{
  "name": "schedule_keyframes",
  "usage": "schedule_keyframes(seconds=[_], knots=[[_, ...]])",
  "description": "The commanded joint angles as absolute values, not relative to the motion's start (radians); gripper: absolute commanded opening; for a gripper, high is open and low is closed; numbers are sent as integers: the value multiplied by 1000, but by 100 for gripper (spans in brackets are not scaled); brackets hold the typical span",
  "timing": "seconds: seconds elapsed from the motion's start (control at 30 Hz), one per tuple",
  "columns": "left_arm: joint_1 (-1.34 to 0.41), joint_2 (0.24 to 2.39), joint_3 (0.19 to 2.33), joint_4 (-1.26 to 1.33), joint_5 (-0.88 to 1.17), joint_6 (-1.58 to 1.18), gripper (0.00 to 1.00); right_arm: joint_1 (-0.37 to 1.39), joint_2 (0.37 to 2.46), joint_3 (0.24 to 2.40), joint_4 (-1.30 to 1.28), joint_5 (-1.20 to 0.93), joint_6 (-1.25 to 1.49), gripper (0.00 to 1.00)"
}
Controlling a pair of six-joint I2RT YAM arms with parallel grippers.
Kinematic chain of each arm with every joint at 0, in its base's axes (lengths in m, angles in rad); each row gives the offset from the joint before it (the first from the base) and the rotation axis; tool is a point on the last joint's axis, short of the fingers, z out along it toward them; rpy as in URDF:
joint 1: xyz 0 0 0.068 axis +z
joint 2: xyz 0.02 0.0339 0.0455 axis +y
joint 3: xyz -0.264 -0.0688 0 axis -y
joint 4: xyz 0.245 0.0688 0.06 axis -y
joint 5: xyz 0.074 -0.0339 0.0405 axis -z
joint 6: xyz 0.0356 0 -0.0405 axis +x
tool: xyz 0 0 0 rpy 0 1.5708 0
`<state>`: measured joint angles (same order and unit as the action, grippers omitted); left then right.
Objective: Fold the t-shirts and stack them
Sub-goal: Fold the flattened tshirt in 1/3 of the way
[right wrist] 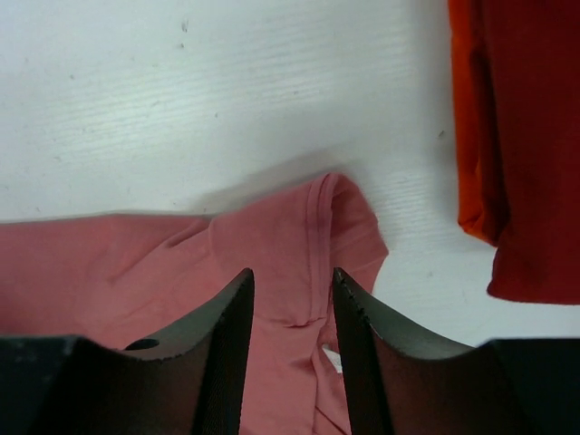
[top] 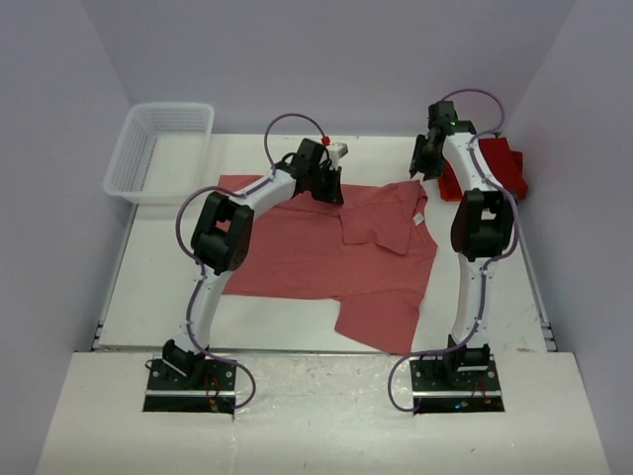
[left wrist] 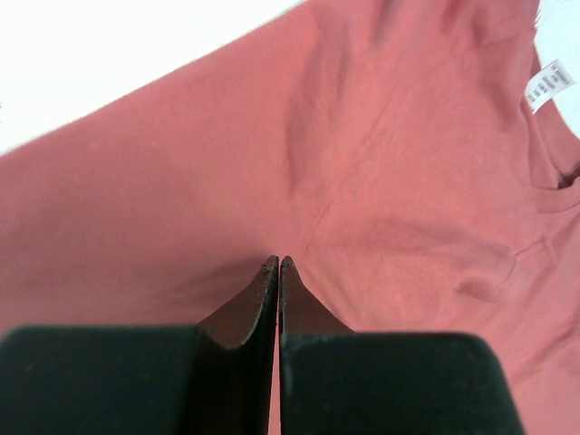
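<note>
Count: one salmon shirt (top: 316, 247), one stack of folded red shirts (top: 509, 163), one basket (top: 121, 158), two arms. The salmon shirt lies spread across the middle of the table (top: 168, 277), part-folded: a flap lies doubled over near the collar and one sleeve points toward the near edge. The red stack sits at the far right, apart from the salmon shirt. The right wrist view shows at least two layers in it, one orange-red and one deeper red; I can't get an exact count. The basket is at the far left corner, off the shirt. The left gripper (left wrist: 276, 263) is down at the far edge of the salmon shirt, jaws fully together with the tips at the cloth. Creases run toward the tips, but I can't tell if a fold is actually nipped between them. The right gripper (right wrist: 290, 272) is over the shirt's far right corner, jaws apart, with a hemmed edge of salmon cloth showing in the gap below and nothing clamped. A white label (left wrist: 548, 83) sits by the collar. The right arm covers the near side of the red stack in the top view. The right wrist view cuts the stack off at its right edge.
</note>
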<state>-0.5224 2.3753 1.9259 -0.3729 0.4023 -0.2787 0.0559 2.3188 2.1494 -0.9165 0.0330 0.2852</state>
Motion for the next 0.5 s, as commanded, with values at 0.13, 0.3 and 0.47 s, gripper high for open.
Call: schedule_keyframes(seconds=[0.13,0.3,0.47], knots=[[-520,2381,1951,-302,486,-314,0,11,2359,2273,-943,-64,262,41],[-520,2376,1934,-291,497,-325,0,5,2404,2286,-951,-118,273,41],[-520,2375,1916,-282,518,-333,0,5,2445,2315,-976,-141,275,40]])
